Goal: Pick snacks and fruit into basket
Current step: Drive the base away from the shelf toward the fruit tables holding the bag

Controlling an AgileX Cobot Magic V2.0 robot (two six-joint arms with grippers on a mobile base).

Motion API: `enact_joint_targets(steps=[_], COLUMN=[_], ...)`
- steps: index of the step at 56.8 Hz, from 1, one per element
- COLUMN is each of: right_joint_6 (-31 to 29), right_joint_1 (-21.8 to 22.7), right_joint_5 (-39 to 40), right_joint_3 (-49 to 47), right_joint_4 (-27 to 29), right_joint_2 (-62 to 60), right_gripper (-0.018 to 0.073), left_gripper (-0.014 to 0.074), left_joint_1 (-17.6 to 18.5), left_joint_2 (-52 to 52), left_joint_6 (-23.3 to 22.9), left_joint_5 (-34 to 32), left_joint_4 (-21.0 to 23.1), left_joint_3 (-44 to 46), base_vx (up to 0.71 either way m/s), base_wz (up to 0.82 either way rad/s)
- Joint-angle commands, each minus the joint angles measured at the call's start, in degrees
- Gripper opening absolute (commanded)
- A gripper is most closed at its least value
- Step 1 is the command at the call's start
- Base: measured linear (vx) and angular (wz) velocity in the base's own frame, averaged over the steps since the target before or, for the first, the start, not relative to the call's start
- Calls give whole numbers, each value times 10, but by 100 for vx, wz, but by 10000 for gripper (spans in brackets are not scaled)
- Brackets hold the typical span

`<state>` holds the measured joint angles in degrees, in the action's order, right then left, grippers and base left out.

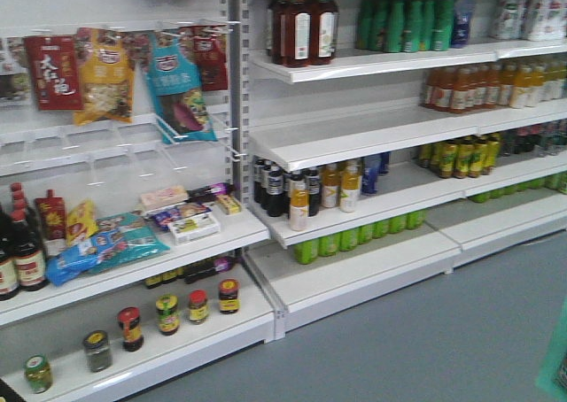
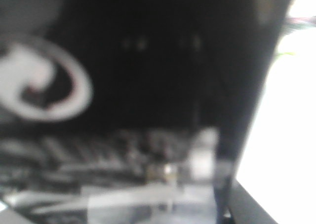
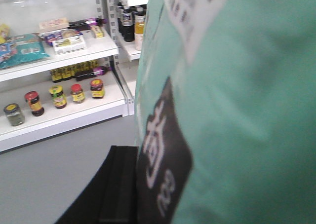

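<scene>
A teal snack pouch [image 3: 237, 110] with a dark label fills most of the right wrist view. My right gripper [image 3: 140, 157] is shut on it; one black finger [image 3: 116, 189] shows against its left edge and the other is hidden behind the pouch. A sliver of the same pouch [image 1: 555, 367] shows at the front view's bottom right edge. More snacks lie on the left shelf: teal pouches [image 1: 120, 243] and small boxes [image 1: 190, 220]. The left wrist view is a dark blur in which my left gripper's fingers cannot be made out. The fruit and the basket are out of view.
White store shelving [image 1: 354, 145] runs across the front view. Jars [image 1: 166, 313] stand on the bottom left shelf and sauce bottles [image 1: 22, 251] at far left. Drink bottles [image 1: 301, 194] fill the middle and right shelves. Hanging packets [image 1: 106, 74] sit on pegs. Grey floor [image 1: 425, 331] lies before the shelves.
</scene>
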<state>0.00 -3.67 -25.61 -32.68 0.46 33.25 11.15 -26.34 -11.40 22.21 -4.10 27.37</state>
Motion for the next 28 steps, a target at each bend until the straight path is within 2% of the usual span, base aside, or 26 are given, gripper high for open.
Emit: enact_joint_targets(steps=[1, 28], right_joint_6=[0, 0], right_joint_1=[-2, -2], right_joint_5=[53, 53], right_joint_3=[-18, -18], right_joint_4=[-5, -5], right_joint_2=[1, 1], right_gripper=[0, 0], left_gripper=[-3, -3], left_joint_1=[0, 0], left_joint_2=[-1, -1], left_joint_6=[0, 0], left_joint_5=[-58, -58], left_joint_4=[-2, -2], left_joint_3=[19, 19], base_vx=[-8, -4], base_wz=[-64, -64])
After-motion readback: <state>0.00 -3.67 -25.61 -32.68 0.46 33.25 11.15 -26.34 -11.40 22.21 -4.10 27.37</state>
